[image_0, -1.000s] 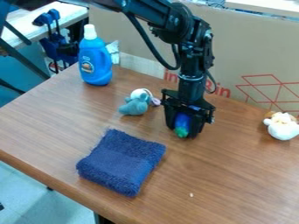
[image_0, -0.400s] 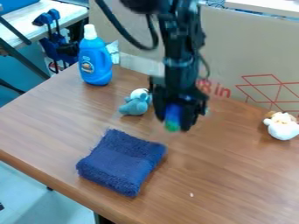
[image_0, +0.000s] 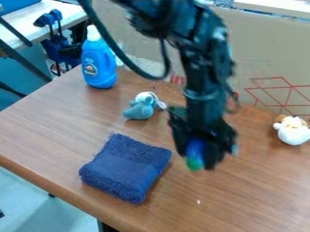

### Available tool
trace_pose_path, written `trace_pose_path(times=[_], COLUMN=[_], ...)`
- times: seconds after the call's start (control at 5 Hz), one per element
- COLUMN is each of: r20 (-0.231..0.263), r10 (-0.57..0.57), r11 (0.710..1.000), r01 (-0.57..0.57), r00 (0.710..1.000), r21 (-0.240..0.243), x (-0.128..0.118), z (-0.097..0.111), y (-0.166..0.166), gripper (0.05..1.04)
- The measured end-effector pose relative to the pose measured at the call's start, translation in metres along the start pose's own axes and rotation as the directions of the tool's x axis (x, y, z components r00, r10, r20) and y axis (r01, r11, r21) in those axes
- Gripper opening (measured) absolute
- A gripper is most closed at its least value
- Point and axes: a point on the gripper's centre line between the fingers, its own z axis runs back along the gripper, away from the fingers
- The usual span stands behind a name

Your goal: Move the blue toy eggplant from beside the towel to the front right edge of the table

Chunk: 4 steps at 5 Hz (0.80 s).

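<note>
near the centre, the pincer (image_0: 196, 161) was clamped on the blue-green thing (image_0: 194, 150), probably so it could not slip.

Small object (image_0: 194, 156) in hand (image_0: 200, 160), over counter (image_0: 242, 199). Cloth (image_0: 126, 168) on counter, left of hand and nearer camera. Plush toy (image_0: 140, 109) behind-left; bottle (image_0: 99, 64) beyond it, farther left. Second plush (image_0: 292, 132) right, slightly behind. Cardboard (image_0: 266, 54) behind all.
</note>
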Motion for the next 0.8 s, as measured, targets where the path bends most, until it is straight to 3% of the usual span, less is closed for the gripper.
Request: trace_pose_path(times=[0.4, 0.8], r20=[-0.073, -0.118], r10=[-0.176, -0.152], r11=[0.984, 0.988], r01=[0.174, 0.152], r00=[0.982, 0.981], r21=[-0.042, -0.014], x=[-0.027, -0.028], z=[-0.021, -0.036], y=[-0.069, -0.059], gripper=[0.798, 0.798])
